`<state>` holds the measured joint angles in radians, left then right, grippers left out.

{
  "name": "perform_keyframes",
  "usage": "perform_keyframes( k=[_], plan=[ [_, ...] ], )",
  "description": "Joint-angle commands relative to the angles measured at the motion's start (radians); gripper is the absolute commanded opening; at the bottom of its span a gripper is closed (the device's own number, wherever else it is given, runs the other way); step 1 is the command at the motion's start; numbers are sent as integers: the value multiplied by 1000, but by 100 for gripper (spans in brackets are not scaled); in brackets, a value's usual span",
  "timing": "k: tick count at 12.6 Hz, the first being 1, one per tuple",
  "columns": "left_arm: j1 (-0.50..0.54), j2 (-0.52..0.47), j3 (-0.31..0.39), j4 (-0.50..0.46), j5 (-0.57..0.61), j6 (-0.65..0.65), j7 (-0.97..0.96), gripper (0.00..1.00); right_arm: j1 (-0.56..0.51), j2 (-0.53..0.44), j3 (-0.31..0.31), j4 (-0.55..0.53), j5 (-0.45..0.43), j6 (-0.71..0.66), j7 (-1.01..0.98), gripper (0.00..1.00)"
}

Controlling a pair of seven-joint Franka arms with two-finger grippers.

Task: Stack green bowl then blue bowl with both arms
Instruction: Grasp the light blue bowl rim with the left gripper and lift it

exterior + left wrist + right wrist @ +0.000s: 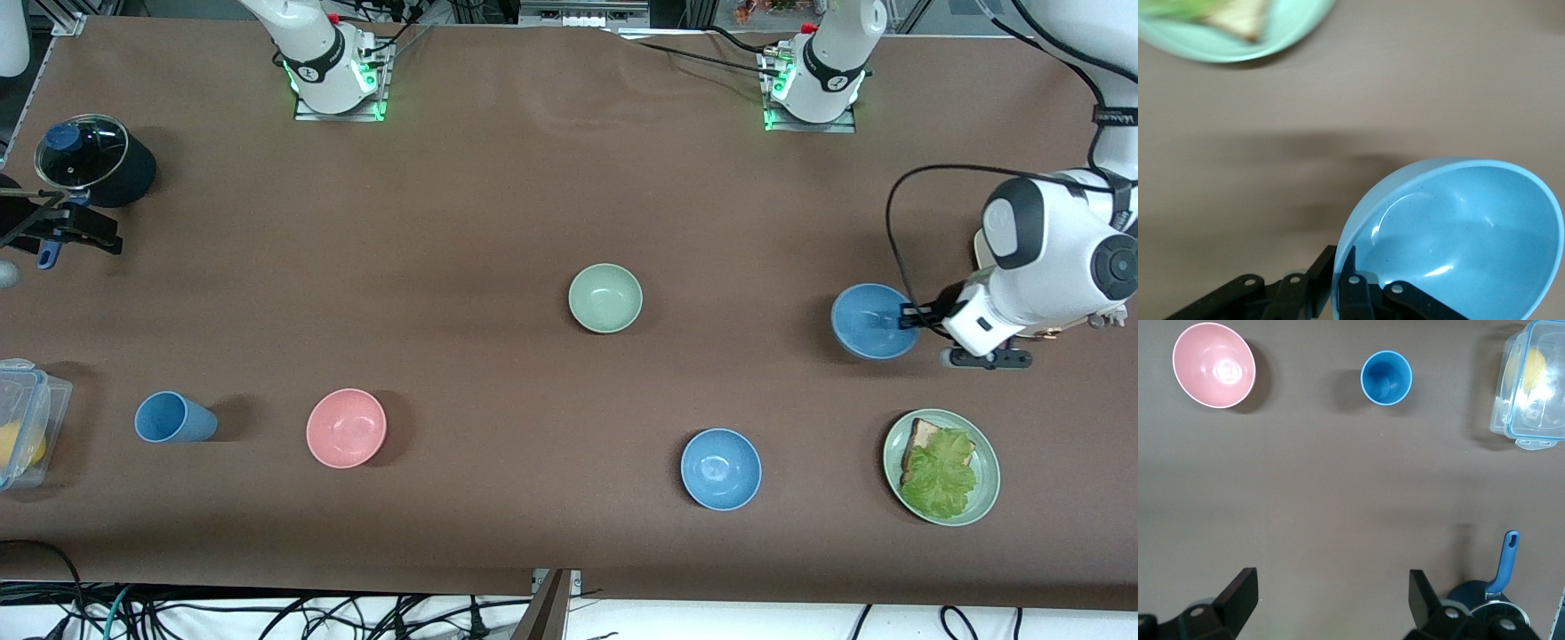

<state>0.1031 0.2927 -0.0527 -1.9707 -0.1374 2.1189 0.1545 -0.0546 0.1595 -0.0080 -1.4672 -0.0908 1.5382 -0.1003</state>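
the left gripper (pixel 1338 293), fingers pinched on the rim of the blue bowl (pixel 871 320), holds it lifted and tilted at the left arm's end of the table, above the green plate (pixel 942 467) in the front view. the green bowl (pixel 605 298) sits upright mid-table, well apart. a good stack likely means levelling the bowl and centring it over the green one before release. the right gripper (pixel 1328 600) waits, fingers spread, over the table near the pot (pixel 93 160).
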Motion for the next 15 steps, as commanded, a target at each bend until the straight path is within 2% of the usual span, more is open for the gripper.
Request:
perform_keyframes(
  k=[1,5,9,11,15],
  plan=[
    [-93,-20,-53,-8,-54,-17,-16,0,2,2,-6,11,8,-1,-22,100],
    [-239,0,-154,-5,-108,2,-286,0,-1,2,-7,11,6,-1,-22,100],
    [-356,87,-156,32,-126,151,-369,0,1,2,-6,11,6,0,-22,100],
    [-394,126,-154,67,-175,161,-397,0,1,2,-6,11,6,0,-22,100],
    [-436,147,-154,84,-174,164,-466,0,2,2,-6,11,5,2,-21,100]
  ],
)
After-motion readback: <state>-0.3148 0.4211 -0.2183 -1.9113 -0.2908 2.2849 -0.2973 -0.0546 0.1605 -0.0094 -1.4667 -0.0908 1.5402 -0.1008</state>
